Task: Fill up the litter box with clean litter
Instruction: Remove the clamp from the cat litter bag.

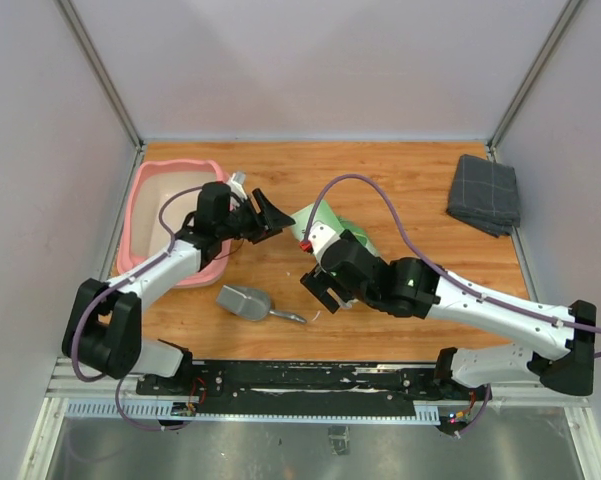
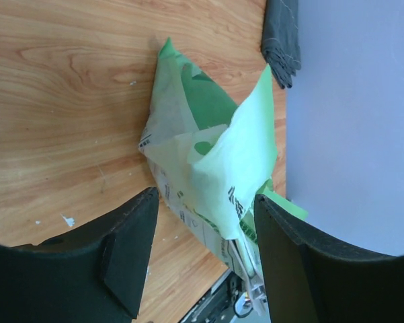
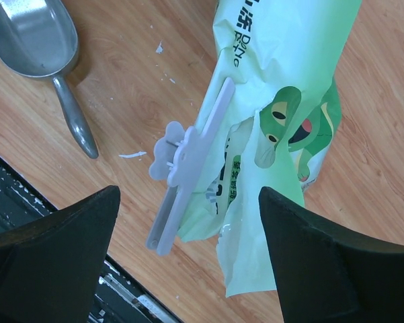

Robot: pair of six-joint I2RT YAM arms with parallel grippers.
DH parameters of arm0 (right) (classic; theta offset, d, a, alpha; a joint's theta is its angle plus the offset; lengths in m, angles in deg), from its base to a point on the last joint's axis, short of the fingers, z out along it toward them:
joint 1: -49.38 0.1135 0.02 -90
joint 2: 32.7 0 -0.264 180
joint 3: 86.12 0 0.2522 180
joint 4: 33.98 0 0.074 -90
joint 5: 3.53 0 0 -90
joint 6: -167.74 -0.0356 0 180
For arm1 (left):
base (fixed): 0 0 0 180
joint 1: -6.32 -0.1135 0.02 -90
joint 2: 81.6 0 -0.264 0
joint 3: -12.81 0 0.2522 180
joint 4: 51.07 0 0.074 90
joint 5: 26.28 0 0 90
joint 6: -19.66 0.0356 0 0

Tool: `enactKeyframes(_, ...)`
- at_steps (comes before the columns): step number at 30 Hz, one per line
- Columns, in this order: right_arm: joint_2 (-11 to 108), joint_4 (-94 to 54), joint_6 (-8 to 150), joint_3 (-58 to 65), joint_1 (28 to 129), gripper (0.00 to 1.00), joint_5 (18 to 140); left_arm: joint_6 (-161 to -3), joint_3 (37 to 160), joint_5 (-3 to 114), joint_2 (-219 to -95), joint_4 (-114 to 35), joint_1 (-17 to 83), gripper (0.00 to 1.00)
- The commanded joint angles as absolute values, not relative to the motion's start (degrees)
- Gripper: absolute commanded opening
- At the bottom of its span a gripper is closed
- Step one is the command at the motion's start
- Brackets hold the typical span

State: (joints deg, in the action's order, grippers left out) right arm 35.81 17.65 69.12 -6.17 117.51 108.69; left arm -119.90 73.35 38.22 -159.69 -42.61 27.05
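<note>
Our left tool (image 2: 205,202) has its jaws a good way apart and grips nothing. The top of the light green printed bag (image 2: 215,155) rises just ahead of it, framed between the two dark fingers (image 2: 131,249). We cannot tell whether the plastic brushes the right-hand one. Behind this tool (image 1: 275,218), under its own forearm, sits the pink litter box (image 1: 132,222), pale cream inside. The arm crosses the box's near right corner, so the tool itself hangs over bare wood just past the rim. The bag (image 1: 325,220) lies on the bench (image 1: 410,180) between the two tools. Our right tool (image 1: 320,290) hovers above the bag's near end, spread wide and empty. From that tool (image 3: 188,195) we look straight down on the bag (image 3: 282,67) – a cartoon frog is printed on it, and the plastic is torn open beside the frog. A pale lilac clip (image 3: 188,161) is clamped along the edge of the bag nearest the tool's left finger. Further out on that same side lies the grey metal scoop (image 3: 37,33), bowl up and handle pointing back towards the tool. From above, the scoop (image 1: 245,302) rests near the left tool's forearm on the side facing the bases. A folded grey cloth (image 1: 483,193) sits well away, beyond the right tool – at the far right corner of the bench. A few white flecks dot the wood near the scoop.
</note>
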Motion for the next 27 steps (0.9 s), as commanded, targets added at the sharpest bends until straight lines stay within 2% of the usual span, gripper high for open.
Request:
enactKeyframes(1,36.7,17.8,69.4,-4.4,119.0,0.87,111.0,-125.6,71.5,36.4,-163.6,-50.1,27.3,0.64)
enactKeyframes(6,37.8,17.9,69.7,-4.0,120.1,0.89,111.6,-129.3,72.0,36.8,-166.5,-52.6,28.5,0.60)
enactKeyframes(8,38.1,17.9,69.8,-3.8,120.3,0.89,111.6,-130.3,72.4,37.1,-166.5,-53.2,29.0,0.54)
enactKeyframes(11,38.9,17.8,69.9,-3.4,120.8,0.89,111.6,-132.2,71.9,36.2,-166.0,-54.9,29.2,0.39)
enactKeyframes(12,39.5,17.9,70.0,-3.1,121.4,0.89,113.8,-133.5,70.9,35.4,-165.1,-55.7,29.2,0.28)
enactKeyframes(14,40.3,18.1,70.1,-2.7,122.3,0.89,114.7,-134.5,69.9,35.4,-164.2,-56.0,29.2,0.22)
enactKeyframes(18,41.9,18.5,70.1,-1.8,123.8,0.88,116.4,-135.9,68.0,35.8,-161.9,-56.4,29.2,0.00)
enactKeyframes(27,44.5,18.6,70.7,-1.3,126.6,0.85,119.8,-141.7,62.4,38.7,-148.6,-57.6,29.2,0.00)
